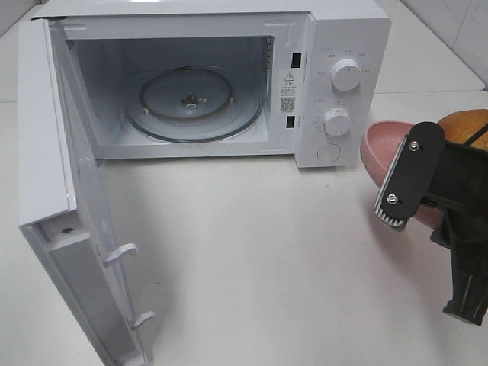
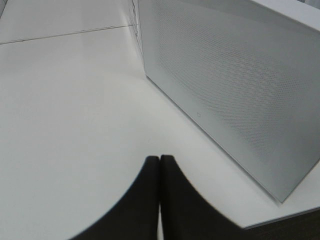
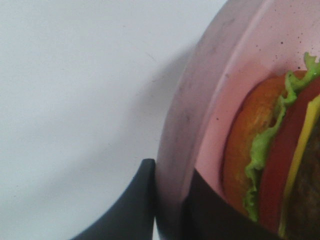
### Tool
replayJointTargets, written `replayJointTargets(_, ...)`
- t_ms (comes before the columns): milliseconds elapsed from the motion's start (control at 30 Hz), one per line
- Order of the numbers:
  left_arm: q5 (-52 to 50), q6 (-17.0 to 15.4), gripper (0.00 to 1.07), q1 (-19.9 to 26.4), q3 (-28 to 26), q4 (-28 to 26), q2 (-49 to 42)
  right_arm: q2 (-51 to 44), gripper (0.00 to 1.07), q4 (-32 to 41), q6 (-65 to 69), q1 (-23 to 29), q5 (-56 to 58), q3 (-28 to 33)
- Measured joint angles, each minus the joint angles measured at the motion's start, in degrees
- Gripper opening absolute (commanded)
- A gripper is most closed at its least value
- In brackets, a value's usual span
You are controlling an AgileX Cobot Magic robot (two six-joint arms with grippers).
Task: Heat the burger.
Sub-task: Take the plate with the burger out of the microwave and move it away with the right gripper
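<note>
On the right side of the desk (image 1: 252,259), the right claw (image 3: 170,200) is clamped on the rim of a pink plate (image 3: 210,100). One finger sits outside the rim and one sits inside. The burger (image 3: 280,150) is on that plate. You can see its orange bun, green lettuce, red tomato and yellow cheese in the right wrist view. From the high camera, only a bit of the bun (image 1: 465,126) shows behind the black claw (image 1: 412,183).

The microwave (image 1: 335,84) stands at the back of the desk. Its door (image 1: 53,191) is swung wide open to the left. The glass tray (image 1: 194,103) inside has nothing on it. So the door part is done, and the plate is gripped, but the burger is not in the oven yet. It is off to the right of the microwave, near the two round knobs (image 1: 341,97).

The left claw (image 2: 159,200) is pressed together with nothing in it. It is beside the white door, over bare desk.

I think these jobs are left: carry the plate across to the opening, set it on the glass tray, let go, shut the door, and turn a knob to start the heat. That is most of the work still to do.
</note>
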Motion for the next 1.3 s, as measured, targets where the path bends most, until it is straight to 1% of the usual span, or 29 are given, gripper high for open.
replayJointTargets(100, 0.0, 0.0, 0.0, 0.0, 0.0, 0.0, 0.0, 1.3, 0.0, -2.1, 1.8, 0.0, 0.9, 0.0)
replayJointTargets(133, 0.0, 0.0, 0.0, 0.0, 0.0, 0.0, 0.0, 3.3, 0.0, -3.0, 3.0, 0.0, 1.5, 0.0)
replayJointTargets(200, 0.0, 0.0, 0.0, 0.0, 0.0, 0.0, 0.0, 4.5, 0.0, -3.0, 3.4, 0.0, 1.5, 0.0)
replayJointTargets(233, 0.0, 0.0, 0.0, 0.0, 0.0, 0.0, 0.0, 7.1, 0.0, -3.4, 4.8, 0.0, 1.6, 0.0)
replayJointTargets(267, 0.0, 0.0, 0.0, 0.0, 0.0, 0.0, 0.0, 7.1, 0.0, -3.4, 4.8, 0.0, 1.6, 0.0)
replayJointTargets(333, 0.0, 0.0, 0.0, 0.0, 0.0, 0.0, 0.0, 10.7, 0.0, -5.0, 7.7, 0.0, 1.3, 0.0)
replayJointTargets(367, 0.0, 0.0, 0.0, 0.0, 0.0, 0.0, 0.0, 10.7, 0.0, -5.0, 7.7, 0.0, 1.3, 0.0)
replayJointTargets(467, 0.0, 0.0, 0.0, 0.0, 0.0, 0.0, 0.0, 15.2, 0.0, -8.5, 13.2, -0.3, 0.9, 0.0)
replayJointTargets(533, 0.0, 0.0, 0.0, 0.0, 0.0, 0.0, 0.0, 16.0, 0.0, -9.0, 14.4, -0.7, 0.6, 0.0)
replayJointTargets(600, 0.0, 0.0, 0.0, 0.0, 0.0, 0.0, 0.0, 19.8, 0.0, -9.7, 17.4, -5.2, -1.0, -1.3)
replayJointTargets(700, 0.0, 0.0, 0.0, 0.0, 0.0, 0.0, 0.0, 20.5, 0.0, -9.8, 17.6, -6.6, -1.3, -1.8)
replayJointTargets(767, 0.0, 0.0, 0.0, 0.0, 0.0, 0.0, 0.0, 22.5, 0.0, -9.9, 17.8, -10.6, -3.4, -3.7)
replayJointTargets(867, 0.0, 0.0, 0.0, 0.0, 0.0, 0.0, 0.0, 23.0, 0.0, -9.9, 17.8, -11.2, -4.1, -4.1)
replayJointTargets(967, 0.0, 0.0, 0.0, 0.0, 0.0, 0.0, 0.0, 25.7, 0.01, -10.2, 17.7, -13.8, -5.6, -6.0)
replayJointTargets(1100, 0.0, 0.0, 0.0, 0.0, 0.0, 0.0, 0.0, 27.9, 0.01, -10.3, 17.6, -15.8, -5.6, -6.9)
replayJointTargets(1167, 0.0, 0.0, 0.0, 0.0, 0.0, 0.0, 0.0, 30.6, 0.02, -11.2, 17.7, -18.0, -5.1, -7.6)
replayJointTargets(1267, 0.0, 0.0, 0.0, 0.0, 0.0, 0.0, 0.0, 31.0, 0.03, -11.5, 17.7, -18.2, -5.1, -7.7)
replayJointTargets(1300, 0.0, 0.0, 0.0, 0.0, 0.0, 0.0, 0.0, 31.3, 0.05, -11.5, 17.7, -18.2, -5.4, -7.7)
